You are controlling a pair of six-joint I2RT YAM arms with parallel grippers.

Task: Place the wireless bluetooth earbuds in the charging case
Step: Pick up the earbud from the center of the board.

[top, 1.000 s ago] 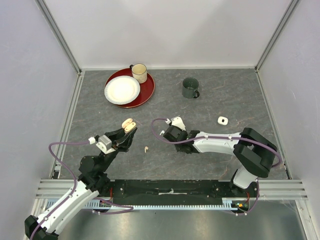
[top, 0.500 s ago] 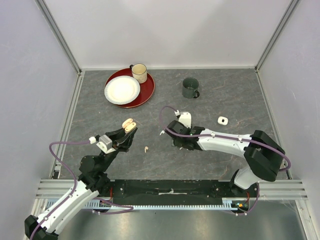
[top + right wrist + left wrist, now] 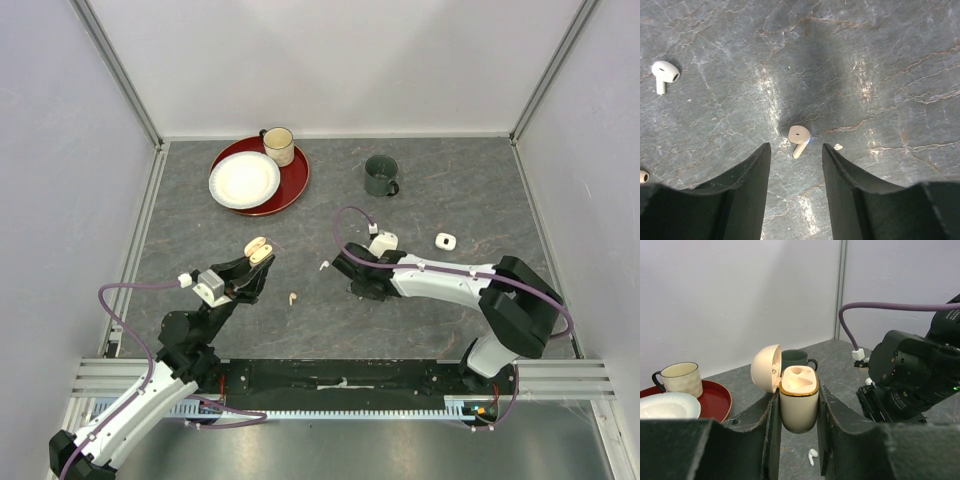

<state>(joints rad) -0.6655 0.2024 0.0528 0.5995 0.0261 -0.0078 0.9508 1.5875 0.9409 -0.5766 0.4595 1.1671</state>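
The left fingers [image 3: 767, 425] were clenched on the charging case [image 3: 798, 399], holding it upright off the counter [image 3: 880, 60] with its rounded lid hinged open to one side. The right fingers [image 3: 757, 170] stood released and apart, pointing down. A pale peach earbud [image 3: 799, 136] lay on the stone between their tips, touched by neither. A white earbud [image 3: 664, 72] lay well apart from it, toward 10 o'clock.

The counter was dark grey and veined like slate, shut in by plain pale walls [image 3: 330, 60] with metal posts at the corners.

From overhead I could see the small white case [image 3: 445, 240] at 3 o'clock of the right fingers and the green mug [image 3: 381, 175] near 12 o'clock. The red tray [image 3: 297, 180], with its white plate [image 3: 244, 180] and cream mug [image 3: 278, 146], sat toward 11 o'clock. Only the left wrist view showed the held case's gold rim and hollowed top.
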